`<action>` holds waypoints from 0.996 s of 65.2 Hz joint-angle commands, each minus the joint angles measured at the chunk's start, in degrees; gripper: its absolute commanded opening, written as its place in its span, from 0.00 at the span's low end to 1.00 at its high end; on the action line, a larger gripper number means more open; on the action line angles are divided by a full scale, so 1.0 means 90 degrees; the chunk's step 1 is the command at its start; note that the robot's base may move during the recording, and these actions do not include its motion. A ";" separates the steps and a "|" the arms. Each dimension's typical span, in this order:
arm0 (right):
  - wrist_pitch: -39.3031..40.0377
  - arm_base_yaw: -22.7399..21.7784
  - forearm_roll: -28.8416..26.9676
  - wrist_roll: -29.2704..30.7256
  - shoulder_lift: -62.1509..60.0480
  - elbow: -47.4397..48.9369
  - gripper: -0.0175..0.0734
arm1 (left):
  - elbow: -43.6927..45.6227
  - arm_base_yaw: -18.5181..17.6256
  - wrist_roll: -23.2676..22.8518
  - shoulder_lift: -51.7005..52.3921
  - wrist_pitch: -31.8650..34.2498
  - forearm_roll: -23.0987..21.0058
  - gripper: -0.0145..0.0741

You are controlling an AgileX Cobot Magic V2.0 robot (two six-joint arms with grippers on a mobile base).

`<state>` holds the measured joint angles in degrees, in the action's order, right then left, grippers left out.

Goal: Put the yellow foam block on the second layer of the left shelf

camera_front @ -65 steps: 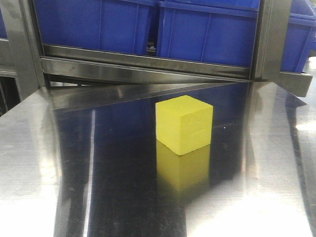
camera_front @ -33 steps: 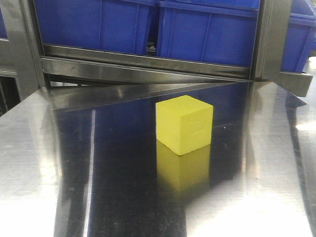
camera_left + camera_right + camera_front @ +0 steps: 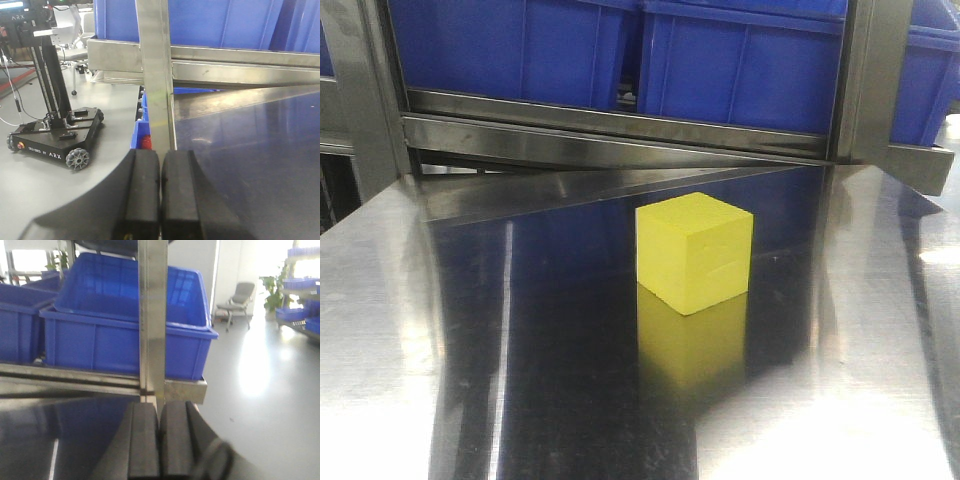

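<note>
Below the shelf rail [image 3: 620, 130]: the yellow foam block [image 3: 692, 252] sits on the steel surface [image 3: 520, 400], forward of the rail and clear of it. Nothing touches it.
Block pose: it rests flat on one face with a corner edge turned toward the front camera. Its reflection lies directly under it, and a faint crease marks the right-hand face. It stands free with open room on every side, so I judge it has been left there ready to be picked.
Blue bins [image 3: 740, 70]: they stand just above the rail and fill that level side by side. Which level counts as the second layer cannot be told from these views.
Left claw [image 3: 160, 195]: the pads are pressed together with nothing between them. It points at the left post [image 3: 156, 75] at the rail's left end, and the block is outside its view. This looks like a parked pose.
Right claw [image 3: 159, 440]: its pads also meet and hold nothing. It faces the right post [image 3: 152, 315] at the rail's other end, with a bin just above the rail behind it.
Step in hand: the pick has not begun. I judge that one claw must first spread, then come in over the block and squeeze lightly, since foam gives.
</note>
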<state>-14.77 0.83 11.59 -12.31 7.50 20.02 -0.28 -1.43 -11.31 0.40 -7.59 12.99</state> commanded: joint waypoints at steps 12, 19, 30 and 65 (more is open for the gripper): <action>-0.0660 0.0554 -0.0108 0.0024 0.1930 0.1555 0.69 | -0.0164 -0.0045 -0.0025 0.0097 0.0544 0.0003 0.32; -0.1137 0.1049 -0.0108 0.0024 0.2790 0.2144 0.89 | -0.0164 -0.0045 -0.0025 0.0097 0.0544 0.0003 0.32; -0.2321 0.1915 -0.0108 0.0024 0.4270 0.3283 0.87 | -0.0164 -0.0045 -0.0025 0.0097 0.0544 0.0003 0.32; -0.3432 0.4034 -0.0312 0.0246 0.8387 0.6234 0.87 | -0.0164 -0.0045 -0.0025 0.0097 0.0544 0.0003 0.32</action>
<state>-47.82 35.50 9.12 -11.36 81.18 72.54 -0.28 -1.43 -11.31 0.40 -7.59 12.99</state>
